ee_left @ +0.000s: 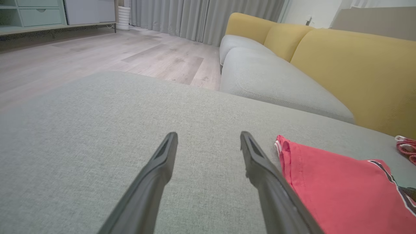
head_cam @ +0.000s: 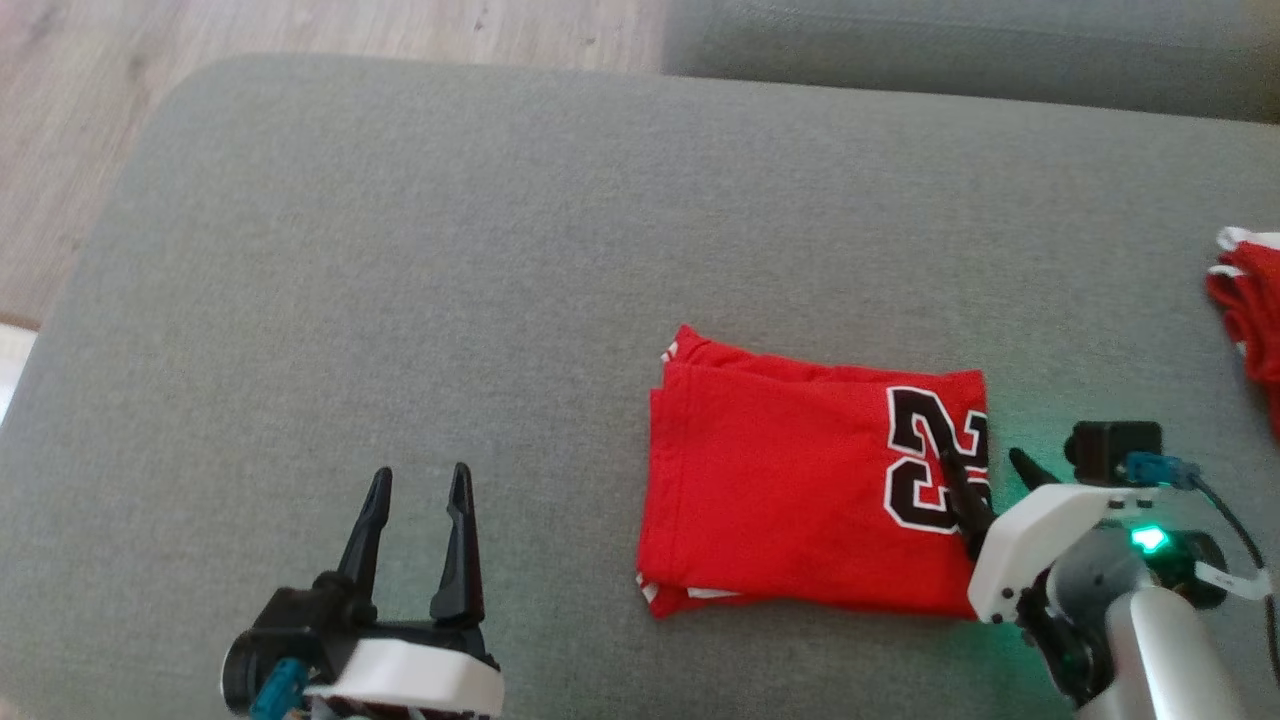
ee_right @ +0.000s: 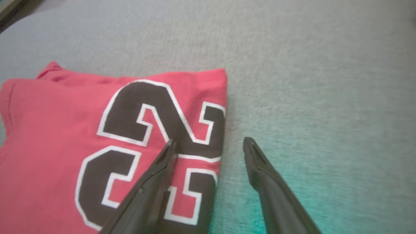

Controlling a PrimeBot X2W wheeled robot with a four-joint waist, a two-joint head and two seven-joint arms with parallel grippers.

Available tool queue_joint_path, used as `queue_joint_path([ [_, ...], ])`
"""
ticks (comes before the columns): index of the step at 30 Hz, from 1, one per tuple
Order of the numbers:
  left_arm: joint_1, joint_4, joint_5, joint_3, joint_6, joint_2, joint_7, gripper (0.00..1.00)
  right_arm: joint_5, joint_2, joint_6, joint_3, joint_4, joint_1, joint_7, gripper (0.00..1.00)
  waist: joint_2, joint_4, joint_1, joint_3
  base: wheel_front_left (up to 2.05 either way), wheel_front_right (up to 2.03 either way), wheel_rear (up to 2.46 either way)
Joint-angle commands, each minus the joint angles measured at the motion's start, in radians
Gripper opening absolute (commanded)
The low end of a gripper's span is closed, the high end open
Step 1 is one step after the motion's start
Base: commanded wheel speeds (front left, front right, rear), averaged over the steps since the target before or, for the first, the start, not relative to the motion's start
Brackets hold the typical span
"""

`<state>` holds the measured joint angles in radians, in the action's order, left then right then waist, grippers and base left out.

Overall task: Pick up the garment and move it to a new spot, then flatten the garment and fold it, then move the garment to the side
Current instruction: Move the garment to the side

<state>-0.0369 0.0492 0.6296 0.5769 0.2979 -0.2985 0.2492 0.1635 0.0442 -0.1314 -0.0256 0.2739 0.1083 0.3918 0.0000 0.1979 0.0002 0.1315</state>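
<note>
A red garment (head_cam: 790, 490) with black-and-white numbers lies folded into a neat rectangle on the grey cushion (head_cam: 450, 250). My right gripper (head_cam: 985, 458) is open over its right edge; one finger is above the number print, the other above bare cushion. In the right wrist view the garment (ee_right: 65, 136) fills the left half, with the right gripper (ee_right: 208, 143) straddling its edge. My left gripper (head_cam: 418, 480) stands open and empty to the garment's left. The left wrist view shows the left gripper (ee_left: 208, 138) over grey fabric, with the garment (ee_left: 341, 191) at the lower right.
A second red and white cloth (head_cam: 1250, 310) lies at the cushion's right edge. Wooden floor (head_cam: 150, 60) lies beyond the cushion's far left corner. A yellow-backed sofa (ee_left: 341, 65) with grey seats stands behind, with a cabinet (ee_left: 48, 13) and curtains across the room.
</note>
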Motion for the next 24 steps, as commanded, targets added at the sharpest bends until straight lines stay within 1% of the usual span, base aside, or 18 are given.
queue_joint_path([
  [1,-0.044,-0.023,-0.016,-0.048,-0.004,0.0,0.012,1.0,0.007,0.006,0.001,0.036,-0.023,0.038,0.01,1.0,0.0,0.016,-0.0002,0.017,0.0,0.0,0.0],
  [3,-0.044,-0.023,-0.024,-0.055,-0.007,0.008,0.012,1.0,0.013,0.006,0.001,0.047,-0.008,0.04,0.027,1.0,0.0,0.017,-0.0002,0.023,0.0,0.0,0.0],
  [4,-0.044,-0.022,-0.027,-0.06,-0.009,0.011,0.012,1.0,0.014,0.006,0.001,0.051,-0.002,0.041,0.033,0.93,0.0,0.017,-0.0002,0.026,0.0,0.0,0.0],
  [5,-0.044,-0.022,-0.027,-0.06,-0.009,0.011,0.012,1.0,0.014,0.006,0.001,0.051,-0.002,0.041,0.033,0.93,0.0,0.017,-0.0002,0.026,0.0,0.0,0.0],
  [6,-0.044,-0.021,-0.03,-0.065,-0.012,0.014,0.012,1.0,0.016,0.006,0.001,0.057,0.003,0.044,0.038,0.71,0.0,0.015,-0.0002,0.029,0.0,0.0,0.0],
  [7,-0.045,-0.019,-0.033,-0.069,-0.014,0.017,0.012,1.0,0.018,0.006,0.001,0.063,0.006,0.047,0.042,0.44,0.0,0.013,-0.0002,0.032,0.0,0.0,0.0],
  [9,-0.048,-0.016,-0.04,-0.075,-0.021,0.022,0.012,1.0,0.023,0.006,0.001,0.07,0.008,0.058,0.039,0.27,0.0,0.004,-0.0002,0.039,0.0,0.0,0.0],
  [10,-0.052,-0.015,-0.044,-0.077,-0.024,0.025,0.012,1.0,0.022,0.006,0.001,0.071,0.007,0.066,0.031,0.0,0.0,-0.001,-0.0002,0.042,0.0,0.0,0.0],
  [14,-0.063,-0.009,-0.058,-0.084,-0.038,0.032,0.012,1.0,0.014,0.006,0.001,0.061,0.002,0.111,-0.012,0.0,0.0,-0.041,-0.0002,0.05,0.0,0.0,0.0],
  [17,-0.067,-0.008,-0.065,-0.089,-0.046,0.035,0.013,1.0,0.009,0.006,0.001,0.037,-0.006,0.151,-0.044,0.0,0.0,-0.092,-0.0002,0.053,0.0,0.0,0.0],
  [20,-0.066,-0.009,-0.067,-0.095,-0.05,0.038,0.013,1.0,-0.01,0.01,0.001,0.012,-0.018,0.182,-0.06,0.0,0.0,-0.164,-0.0002,0.057,0.0,0.0,0.0],
  [24,-0.074,-0.017,-0.075,-0.098,-0.054,0.031,0.012,1.0,-0.016,0.03,0.001,-0.01,-0.042,0.211,-0.065,0.0,0.0,-0.274,-0.0002,0.08,0.0,0.0,0.0],
])
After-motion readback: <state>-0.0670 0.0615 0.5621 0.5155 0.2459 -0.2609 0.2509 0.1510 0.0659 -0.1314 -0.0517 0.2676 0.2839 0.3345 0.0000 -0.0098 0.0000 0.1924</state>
